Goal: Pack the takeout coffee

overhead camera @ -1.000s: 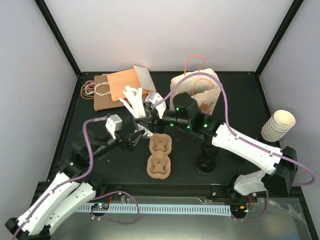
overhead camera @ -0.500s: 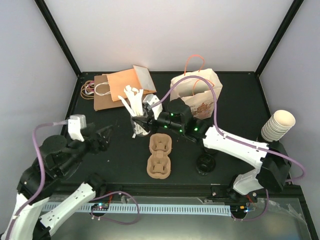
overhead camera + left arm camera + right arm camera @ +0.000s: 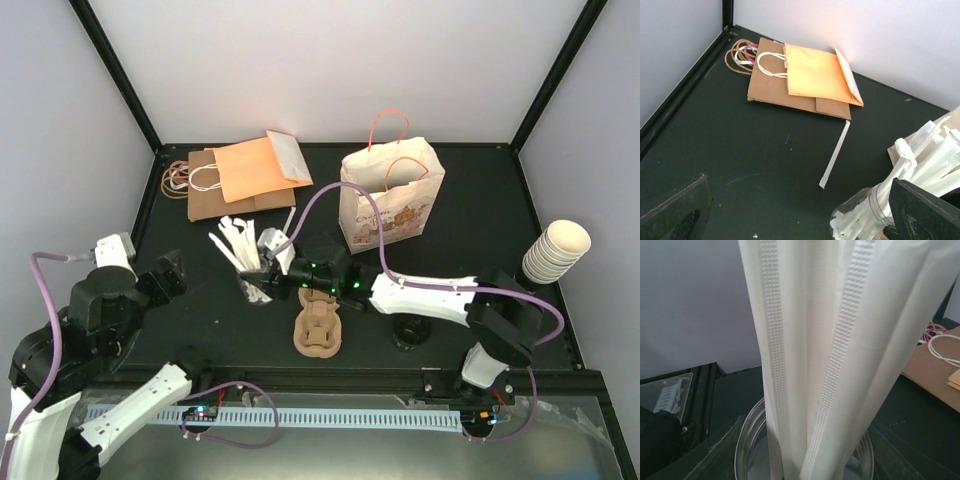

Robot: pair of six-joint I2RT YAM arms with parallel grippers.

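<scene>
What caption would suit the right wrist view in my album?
Close-up: paper-wrapped straws rising from a clear jar.

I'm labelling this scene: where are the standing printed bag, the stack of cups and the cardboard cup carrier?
standing printed bag (image 3: pixel 405 205): top view, its printed front face.
stack of cups (image 3: pixel 555 254): top view, side just below the top rim.
cardboard cup carrier (image 3: pixel 320 332): top view, its near, uncovered half.

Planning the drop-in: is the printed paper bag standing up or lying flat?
Upright. The printed paper bag shows its side, both handles arching above it. Mouth open or not: cannot tell.
</scene>
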